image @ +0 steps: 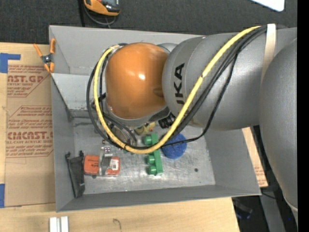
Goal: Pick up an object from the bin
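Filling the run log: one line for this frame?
arm: over bin middle | nearest: green block, blue round thing | left: orange-white thing, black tool | grasp: cannot tell

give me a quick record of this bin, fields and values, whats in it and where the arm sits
bin: grey metal
arm: in from the right, its orange cover over the bin's middle
green block: front middle, with a second green piece just behind it at the cable
blue thing: round, right of the green pieces, partly under the arm
orange-and-white thing: front left
black thing: long, by the left wall
nearest the cover: green piece, blue thing
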Controlling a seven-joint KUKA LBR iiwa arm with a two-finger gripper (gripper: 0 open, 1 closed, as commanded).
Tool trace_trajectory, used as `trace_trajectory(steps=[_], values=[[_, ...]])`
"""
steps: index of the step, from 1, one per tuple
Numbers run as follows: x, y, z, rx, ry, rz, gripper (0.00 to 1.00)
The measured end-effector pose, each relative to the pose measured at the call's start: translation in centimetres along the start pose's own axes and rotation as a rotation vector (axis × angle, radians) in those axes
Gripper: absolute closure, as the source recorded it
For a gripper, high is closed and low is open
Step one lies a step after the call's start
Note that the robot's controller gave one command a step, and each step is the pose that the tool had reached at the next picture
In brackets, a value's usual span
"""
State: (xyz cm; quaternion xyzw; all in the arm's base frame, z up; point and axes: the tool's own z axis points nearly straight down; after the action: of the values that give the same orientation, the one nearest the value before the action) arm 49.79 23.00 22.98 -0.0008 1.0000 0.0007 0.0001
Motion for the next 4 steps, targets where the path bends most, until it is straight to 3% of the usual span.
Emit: trace_trajectory(steps=[1, 2, 3, 4], values=[[0.0, 0.0, 0.0, 0.0, 0.0, 0.0, 0.0], [-1.0, -1.9, 12.1, 0.001, 0.001, -0.107, 1.0], [-1.0, -1.8, 12.1, 0.0, 0.001, -0.107, 1.0], [-0.8, -1.0, 8.5, 0.002, 0.004, -0.12, 1.0]])
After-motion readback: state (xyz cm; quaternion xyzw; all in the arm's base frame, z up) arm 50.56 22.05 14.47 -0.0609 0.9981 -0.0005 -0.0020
